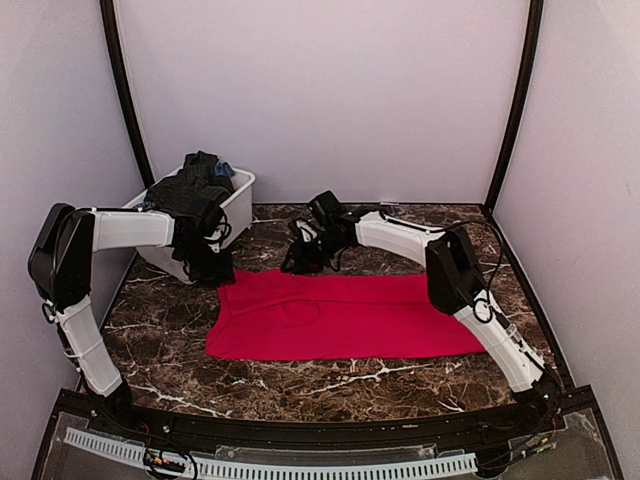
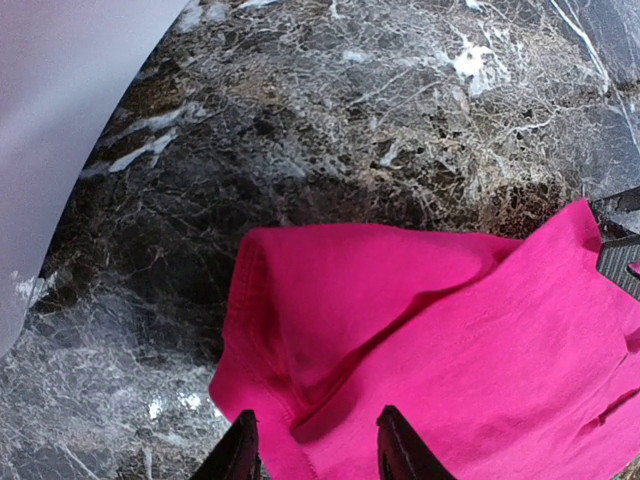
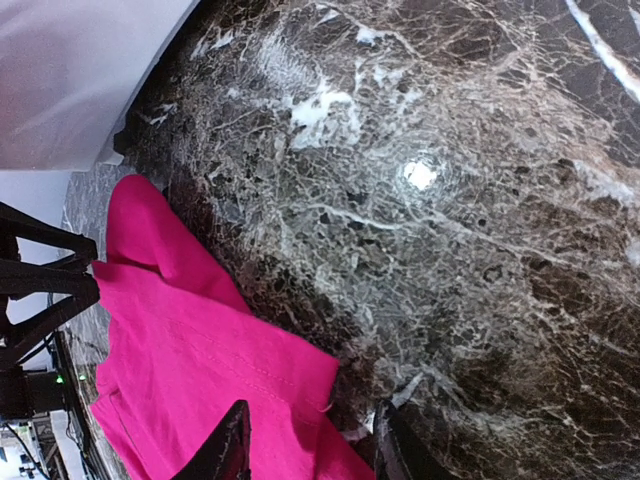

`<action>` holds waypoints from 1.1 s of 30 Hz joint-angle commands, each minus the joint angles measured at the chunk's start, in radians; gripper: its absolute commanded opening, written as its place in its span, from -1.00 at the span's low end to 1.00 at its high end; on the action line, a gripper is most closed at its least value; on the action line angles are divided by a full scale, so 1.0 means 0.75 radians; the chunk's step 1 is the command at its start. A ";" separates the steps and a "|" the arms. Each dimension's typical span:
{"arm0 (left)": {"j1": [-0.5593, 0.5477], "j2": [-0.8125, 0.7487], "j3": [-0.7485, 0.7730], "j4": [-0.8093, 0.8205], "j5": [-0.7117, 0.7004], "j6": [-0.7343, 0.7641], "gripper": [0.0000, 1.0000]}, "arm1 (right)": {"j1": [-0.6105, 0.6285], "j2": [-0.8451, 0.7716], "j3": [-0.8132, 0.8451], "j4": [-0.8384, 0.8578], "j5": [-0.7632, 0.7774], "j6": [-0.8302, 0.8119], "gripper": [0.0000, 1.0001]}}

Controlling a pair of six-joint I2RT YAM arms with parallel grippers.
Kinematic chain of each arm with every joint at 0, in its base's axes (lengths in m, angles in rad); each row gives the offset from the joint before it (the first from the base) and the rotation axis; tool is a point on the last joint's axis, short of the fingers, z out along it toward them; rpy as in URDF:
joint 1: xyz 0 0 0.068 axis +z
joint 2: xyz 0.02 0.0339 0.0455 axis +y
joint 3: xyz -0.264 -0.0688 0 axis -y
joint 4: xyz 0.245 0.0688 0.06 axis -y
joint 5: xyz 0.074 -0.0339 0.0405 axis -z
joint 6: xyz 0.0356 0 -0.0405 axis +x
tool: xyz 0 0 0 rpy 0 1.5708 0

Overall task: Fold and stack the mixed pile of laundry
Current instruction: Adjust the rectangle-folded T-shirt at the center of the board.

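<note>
Both hands at far edge of red cloth; other garments in bin.
Red cloth lies flat mid-tabletop; left hand at its 10 o'clock corner, right hand at 12 o'clock edge. Each hand's fingers straddle the edge with a gap; can't tell if pinching. Fabric looks light and limp, so take corners, not the middle. Dark garments heaped in white bin at 10 o'clock.
</note>
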 commanded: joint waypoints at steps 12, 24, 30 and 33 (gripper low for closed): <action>0.005 -0.026 -0.031 0.008 -0.016 0.014 -0.30 | 0.023 0.022 0.052 0.078 -0.119 0.053 -1.00; 0.006 -0.003 -0.014 0.035 0.004 0.037 -0.76 | 0.027 -0.120 -0.095 0.149 -0.125 0.025 -1.00; 0.005 0.002 0.002 0.029 -0.006 0.044 -0.99 | 0.029 -0.172 -0.176 0.189 -0.128 0.024 -1.00; 0.005 -0.031 -0.001 0.014 -0.002 0.047 -1.00 | 0.033 -0.204 -0.214 0.197 -0.129 0.013 -1.00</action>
